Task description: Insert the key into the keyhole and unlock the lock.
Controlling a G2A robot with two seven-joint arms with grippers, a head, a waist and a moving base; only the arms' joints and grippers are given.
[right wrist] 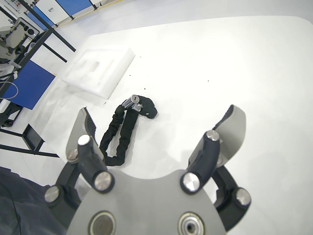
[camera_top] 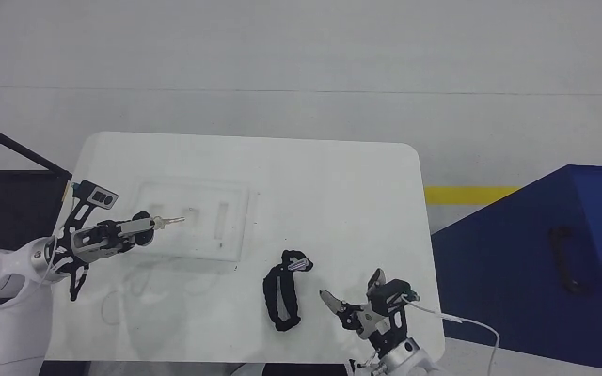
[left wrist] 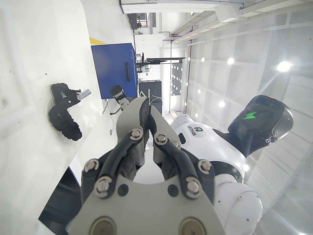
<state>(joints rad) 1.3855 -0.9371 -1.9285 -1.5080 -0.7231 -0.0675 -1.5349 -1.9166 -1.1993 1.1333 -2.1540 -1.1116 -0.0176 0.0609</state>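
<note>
A black fabric-sleeved chain lock [camera_top: 284,293] lies on the white table [camera_top: 339,179] near its front edge. Its silver cylinder [right wrist: 132,100] is propped up, with the keyhole facing the right wrist camera. My right gripper [camera_top: 350,288] hovers just to the right of the lock, open and with nothing between its fingers [right wrist: 84,121]. My left gripper [camera_top: 143,227] is at the table's left side over a white foam tray [camera_top: 230,240], shut on a small silver key [camera_top: 170,222] whose blade points right. The lock [left wrist: 62,116] lies well away from the shut left gripper [left wrist: 147,106].
The foam tray [right wrist: 102,70] has shallow cut-out recesses and sits left of centre. A blue cabinet [camera_top: 527,263] stands off the table's right edge. Bare table surface stretches behind and to the right of the lock.
</note>
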